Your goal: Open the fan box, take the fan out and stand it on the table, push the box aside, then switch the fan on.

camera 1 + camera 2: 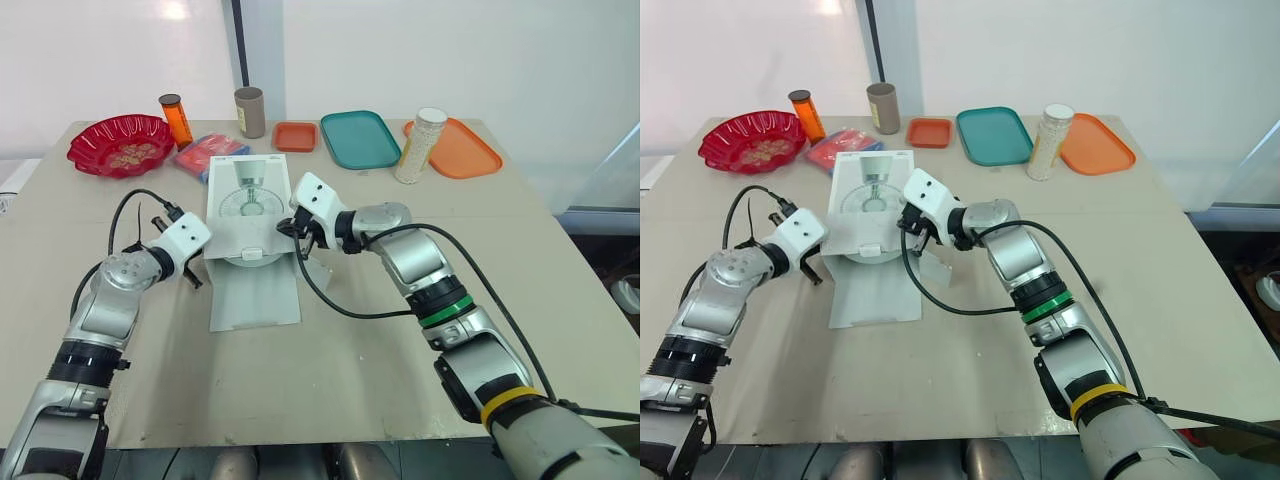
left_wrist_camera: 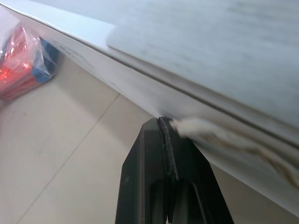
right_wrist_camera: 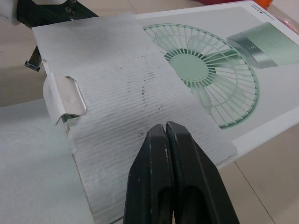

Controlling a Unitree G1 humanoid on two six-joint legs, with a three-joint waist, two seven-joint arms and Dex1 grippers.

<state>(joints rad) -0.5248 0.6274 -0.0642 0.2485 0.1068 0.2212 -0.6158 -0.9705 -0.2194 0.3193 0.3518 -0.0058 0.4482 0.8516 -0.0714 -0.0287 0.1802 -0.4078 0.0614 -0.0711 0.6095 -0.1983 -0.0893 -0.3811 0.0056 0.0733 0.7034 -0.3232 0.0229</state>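
The white fan box (image 1: 245,205) lies flat in the middle of the table, a green fan printed on its top (image 3: 201,70). Its long lid flap (image 1: 255,290) is folded out flat towards me, and a grey inner flap (image 3: 117,84) covers the opening. My left gripper (image 1: 193,278) is shut, its tip (image 2: 161,122) against the box's left side edge (image 2: 187,56). At the box's right side, my right gripper (image 1: 285,228) is also shut, its tip (image 3: 166,127) just over the inner flap with nothing between the fingers. The fan itself is hidden inside.
Along the back stand a red bowl (image 1: 120,143), an orange bottle (image 1: 176,118), a brown cylinder (image 1: 250,112), a small orange tray (image 1: 295,136), a teal tray (image 1: 360,139), a tall canister (image 1: 420,146) and an orange tray (image 1: 465,150). A red-blue packet (image 1: 210,155) lies just behind the box.
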